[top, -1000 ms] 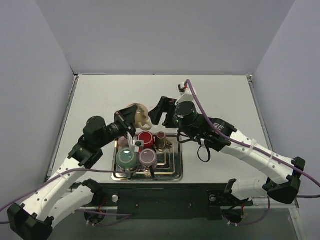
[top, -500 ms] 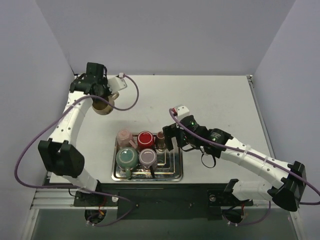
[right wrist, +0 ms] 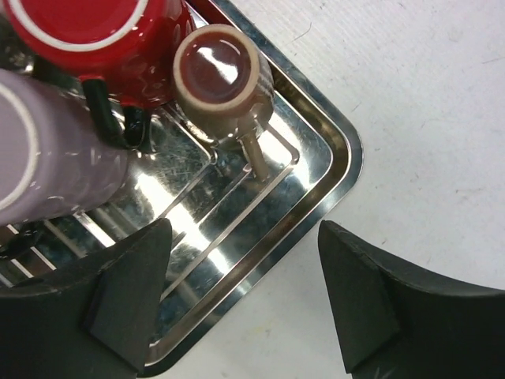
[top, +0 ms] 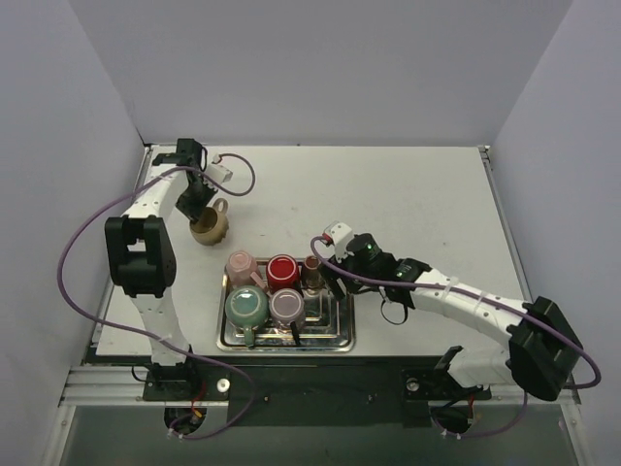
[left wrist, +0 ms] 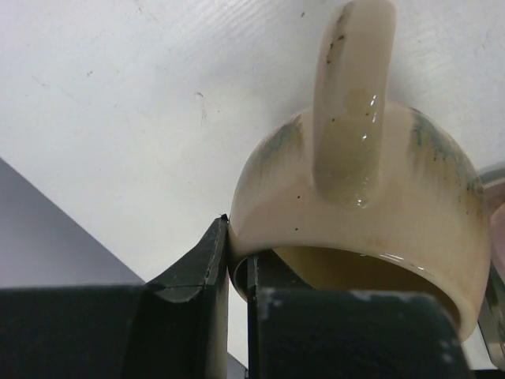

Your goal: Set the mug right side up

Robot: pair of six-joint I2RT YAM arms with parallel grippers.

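The tan mug (top: 208, 230) is at the back left of the table, mouth upward, its handle (left wrist: 351, 103) pointing to the back right. My left gripper (top: 200, 202) is shut on the mug's rim (left wrist: 237, 253), with one finger (left wrist: 197, 300) outside the wall and the other (left wrist: 331, 332) inside. In the left wrist view the mug (left wrist: 410, 229) fills the frame above the white table. My right gripper (top: 330, 279) is open and empty. It hovers over the right edge of the metal tray (right wrist: 331, 181).
The tray (top: 342, 330) near the front holds a pink mug (top: 240, 265), a red mug (top: 282, 269), a small brown cup (top: 312, 264), a green mug (top: 246, 307) and a lilac mug (top: 287, 305). The red mug (right wrist: 95, 31) and brown cup (right wrist: 219, 75) lie just past my right fingers.
My left arm carried the tan mug from above the tray to the back left and brought it down there. My right arm drew back and down to the tray's right edge.
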